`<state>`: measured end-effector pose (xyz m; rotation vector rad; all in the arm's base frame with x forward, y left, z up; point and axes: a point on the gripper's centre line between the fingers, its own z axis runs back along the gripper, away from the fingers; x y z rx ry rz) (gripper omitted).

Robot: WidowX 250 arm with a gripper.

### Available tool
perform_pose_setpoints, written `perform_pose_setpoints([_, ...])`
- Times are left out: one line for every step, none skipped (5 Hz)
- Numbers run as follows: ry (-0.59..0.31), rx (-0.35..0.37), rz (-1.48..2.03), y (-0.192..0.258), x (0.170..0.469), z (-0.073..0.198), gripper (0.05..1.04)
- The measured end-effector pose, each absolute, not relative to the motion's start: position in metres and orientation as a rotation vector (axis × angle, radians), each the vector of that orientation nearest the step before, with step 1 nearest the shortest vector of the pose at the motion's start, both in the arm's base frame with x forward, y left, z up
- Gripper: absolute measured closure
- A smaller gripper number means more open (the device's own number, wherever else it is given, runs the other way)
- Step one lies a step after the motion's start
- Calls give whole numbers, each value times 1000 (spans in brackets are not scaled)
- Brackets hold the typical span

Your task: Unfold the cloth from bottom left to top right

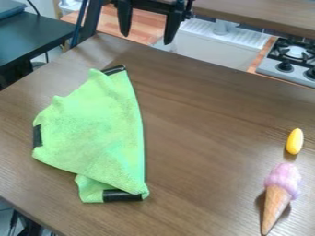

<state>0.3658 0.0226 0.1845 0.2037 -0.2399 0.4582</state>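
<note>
before grasping green cloth [92, 129], partly folded on left side of table [203, 138], probably at approach step with empty gripper [146, 39] spread near far edge; must next descend, pinch lower-left edge, draw toward upper right.

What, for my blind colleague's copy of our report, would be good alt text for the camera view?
A green cloth with black patches lies partly folded on the left of a brown table; an open black robot gripper hangs near the top edge. At right lie a yellow oval object and a toy ice-cream cone.
</note>
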Motion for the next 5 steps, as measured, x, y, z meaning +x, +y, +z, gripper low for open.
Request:
perform_pose_setpoints([-201,206,449,21,365,170,83])
perform_pose_setpoints([-176,170,490,52,342,151,83])
perform_pose_setpoints([-195,119,524,81,314,147,83])
perform_pose_setpoints([-222,85,571,118,284,146,83])
perform_pose_setpoints([-238,87,573,130,268,139,83])
